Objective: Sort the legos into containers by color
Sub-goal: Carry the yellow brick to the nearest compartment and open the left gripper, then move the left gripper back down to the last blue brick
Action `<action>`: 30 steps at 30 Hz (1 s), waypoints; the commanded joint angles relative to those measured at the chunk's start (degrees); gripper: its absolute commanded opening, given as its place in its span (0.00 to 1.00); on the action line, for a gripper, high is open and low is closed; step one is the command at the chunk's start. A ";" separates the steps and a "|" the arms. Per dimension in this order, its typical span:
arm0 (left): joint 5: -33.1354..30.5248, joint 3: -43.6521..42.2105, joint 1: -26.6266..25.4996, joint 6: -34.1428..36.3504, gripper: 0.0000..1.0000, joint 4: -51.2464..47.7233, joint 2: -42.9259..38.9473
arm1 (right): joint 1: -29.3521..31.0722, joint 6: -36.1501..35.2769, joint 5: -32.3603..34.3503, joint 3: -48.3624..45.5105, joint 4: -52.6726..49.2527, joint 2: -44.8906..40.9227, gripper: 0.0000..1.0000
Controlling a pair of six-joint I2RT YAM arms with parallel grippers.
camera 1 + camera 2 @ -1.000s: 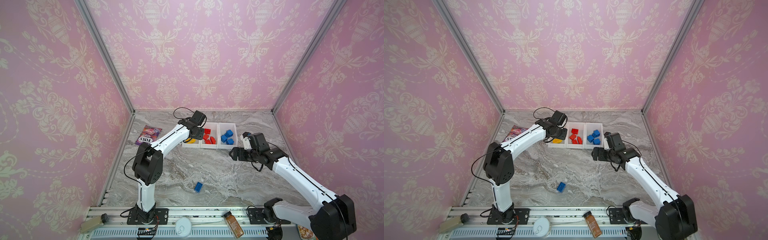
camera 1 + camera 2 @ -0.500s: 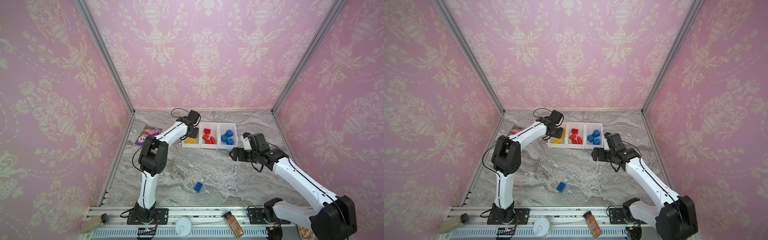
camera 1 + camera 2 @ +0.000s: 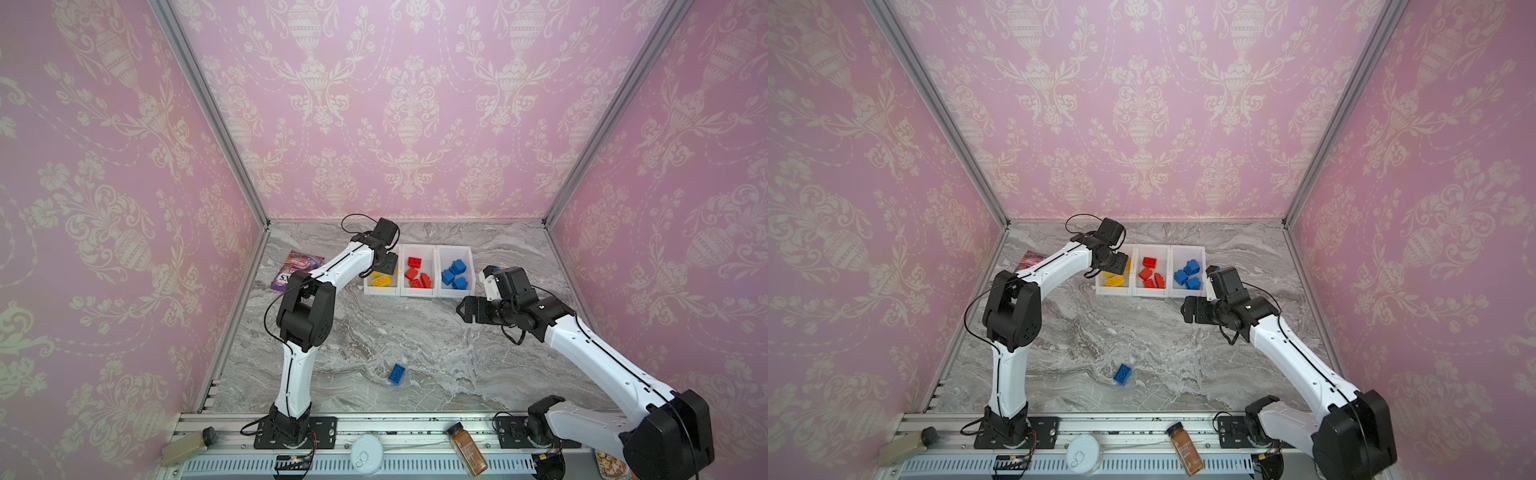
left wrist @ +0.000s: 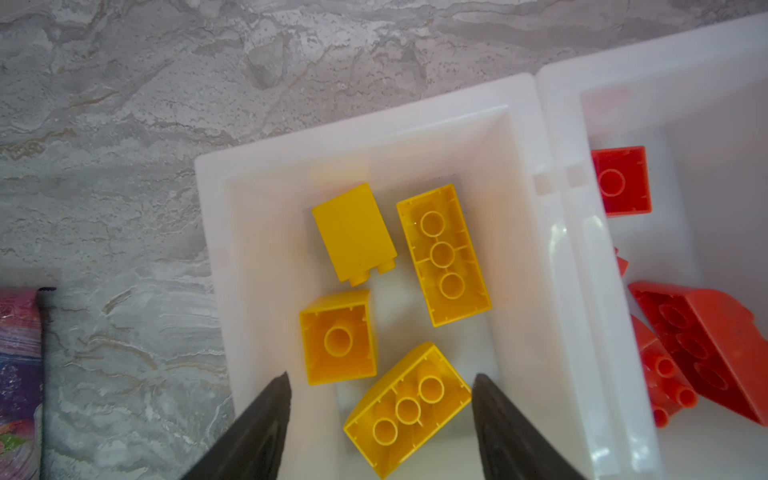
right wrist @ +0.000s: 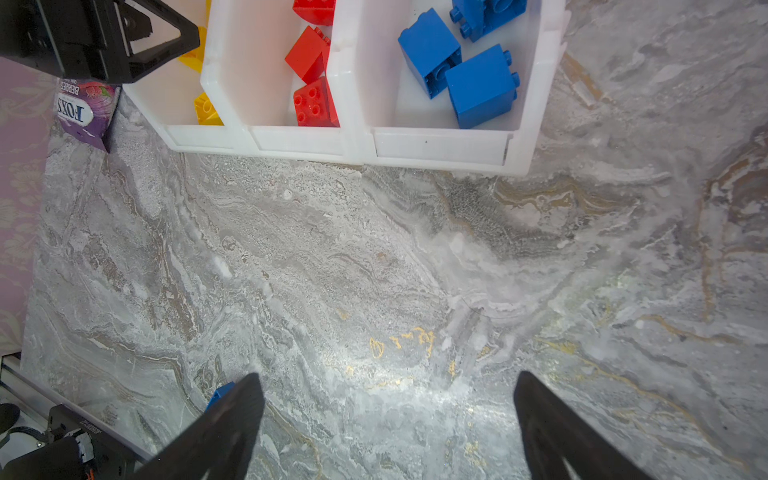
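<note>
Purple packet (image 5: 85, 110) reads "FOX'S BERRIES". Left claw (image 4: 380, 376) spread over container (image 4: 374, 120); yellow lego (image 4: 407, 409) lies below, between its tips, ungripped. Right claw (image 5: 386, 374) spread over desk (image 5: 374, 249).

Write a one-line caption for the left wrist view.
Left gripper, jaws open, above the white bin holding four yellow legos; red legos sit in the neighbouring bin.

Table (image 3: 415, 332) open before containers (image 3: 417, 291) (lone blue brick (image 3: 397, 374) interrupts).

left end effector (image 4: 380, 382): jaws apart | right end effector (image 5: 388, 382): jaws wide
</note>
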 commanded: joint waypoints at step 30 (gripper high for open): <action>1.90 -30.05 -14.45 -2.53 0.93 -0.63 -31.92 | 0.82 -0.65 0.71 0.71 -0.74 1.64 0.96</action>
